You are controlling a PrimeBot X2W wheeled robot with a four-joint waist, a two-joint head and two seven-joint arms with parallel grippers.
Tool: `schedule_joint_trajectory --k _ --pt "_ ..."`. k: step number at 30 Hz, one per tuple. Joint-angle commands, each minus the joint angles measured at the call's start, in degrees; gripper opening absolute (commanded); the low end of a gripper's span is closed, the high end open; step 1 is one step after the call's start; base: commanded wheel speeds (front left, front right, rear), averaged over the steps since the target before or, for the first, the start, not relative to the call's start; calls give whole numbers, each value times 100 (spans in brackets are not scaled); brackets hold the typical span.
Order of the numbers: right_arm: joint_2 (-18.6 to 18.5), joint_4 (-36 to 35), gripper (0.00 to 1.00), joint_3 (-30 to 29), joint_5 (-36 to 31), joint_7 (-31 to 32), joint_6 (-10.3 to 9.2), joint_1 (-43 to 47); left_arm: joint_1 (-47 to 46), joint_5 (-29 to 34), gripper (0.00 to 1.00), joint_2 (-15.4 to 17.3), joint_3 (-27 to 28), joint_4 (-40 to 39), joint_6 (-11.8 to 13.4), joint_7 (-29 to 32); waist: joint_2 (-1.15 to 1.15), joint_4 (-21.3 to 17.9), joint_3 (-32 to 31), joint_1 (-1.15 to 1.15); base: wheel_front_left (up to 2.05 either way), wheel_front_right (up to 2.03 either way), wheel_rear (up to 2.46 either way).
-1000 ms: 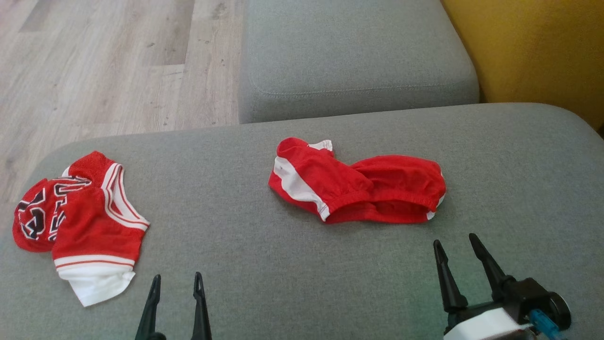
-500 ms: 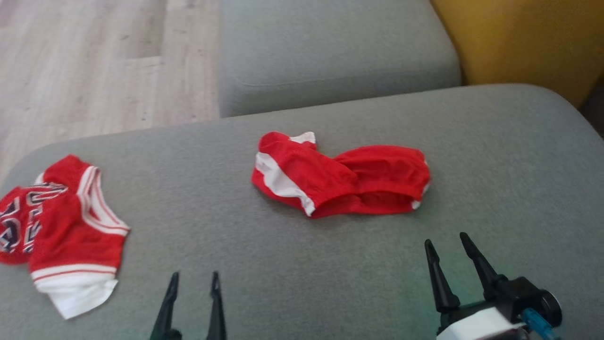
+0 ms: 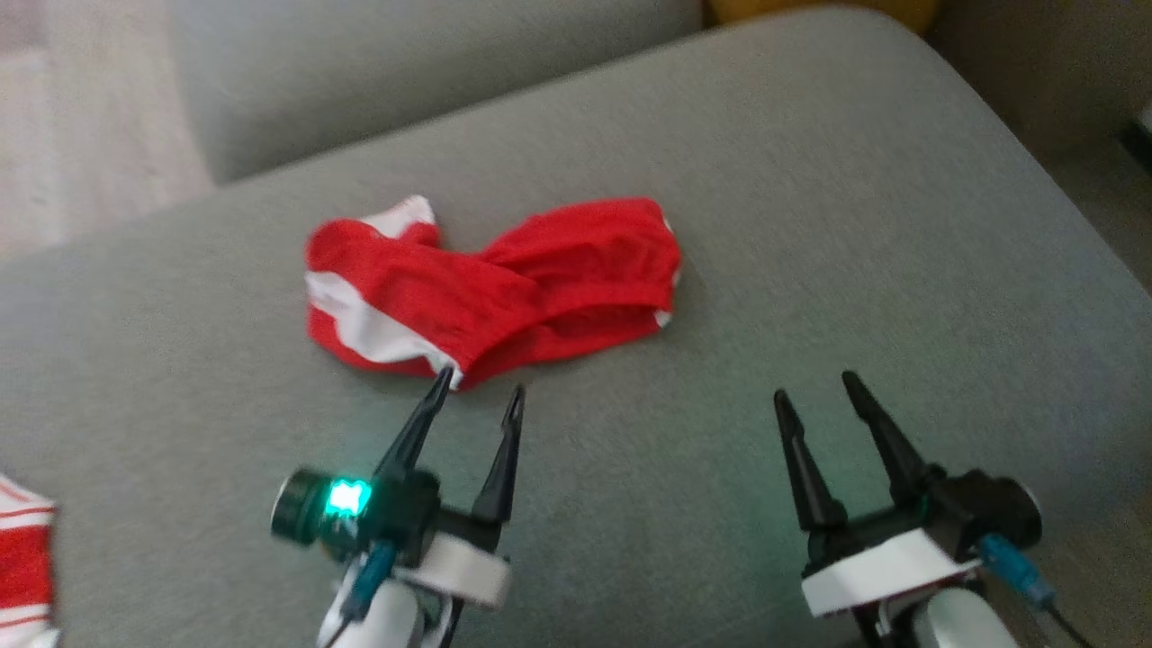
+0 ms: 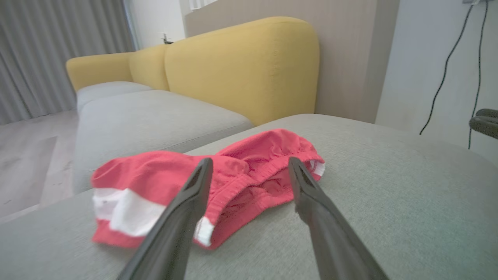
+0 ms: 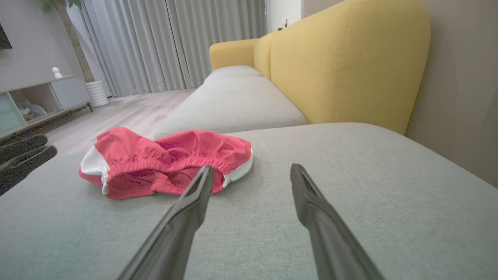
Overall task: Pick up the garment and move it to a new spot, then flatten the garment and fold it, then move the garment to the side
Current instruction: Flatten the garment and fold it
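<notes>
Nearest the robot, the left gripper (image 3: 478,385) hangs low over the grey woven-fabric sofa cushion (image 3: 810,225), jaws spread wide with nothing between them. A small green light (image 3: 346,497) glows on its black wrist housing. In the head view, the tip of its outer finger reaches the near hem of the garment. Whether it touches the cloth cannot be told.

The right gripper (image 3: 815,387) sits to the side at about the same depth. Its jaws are also wide apart and empty, over bare cushion and clear of the garment.

Just beyond the left fingertips lies the crumpled pair of red mesh shorts with white side panels (image 3: 504,288), in a loose heap near the middle of the cushion, its gathered elastic waistband facing the grippers.

At the head view's lower left edge, a second piece of red-and-white striped clothing (image 3: 22,558) lies well apart from the shorts.

Farther back are another grey seat cushion (image 5: 233,101), a mustard-yellow padded backrest (image 5: 350,58), a pale wood-plank floor (image 5: 128,112) and grey pleated curtains (image 5: 175,42).
</notes>
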Motion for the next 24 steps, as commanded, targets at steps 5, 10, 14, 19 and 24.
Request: schedule_joint_trajectory --k 5,10,14,19,24 --pt "-21 -339 100 -25 122 -33 -4 -470 -1062 176 100 -13 -83 537 -322 -55 0 -801 1038 -1 0 0 0" --pt "-21 -441 100 -91 221 -33 -4 -574 -1855 205 100 -13 -457 1366 -645 -55 0 -885 1490 -1 0 0 0" --pt "-21 -495 100 -87 306 -33 -4 -658 -2443 155 100 -13 -799 2007 -758 -55 0 -893 1780 -1 0 0 0" --pt "-21 -524 100 -37 390 -33 -4 -756 -3057 -95 100 -13 -1200 2445 -770 -55 0 -913 2031 -1 0 0 0" --pt "-21 -538 100 1 464 -33 -4 -824 -3492 -377 100 -13 -1628 2526 -677 -55 0 -960 2191 -1 0 0 0"
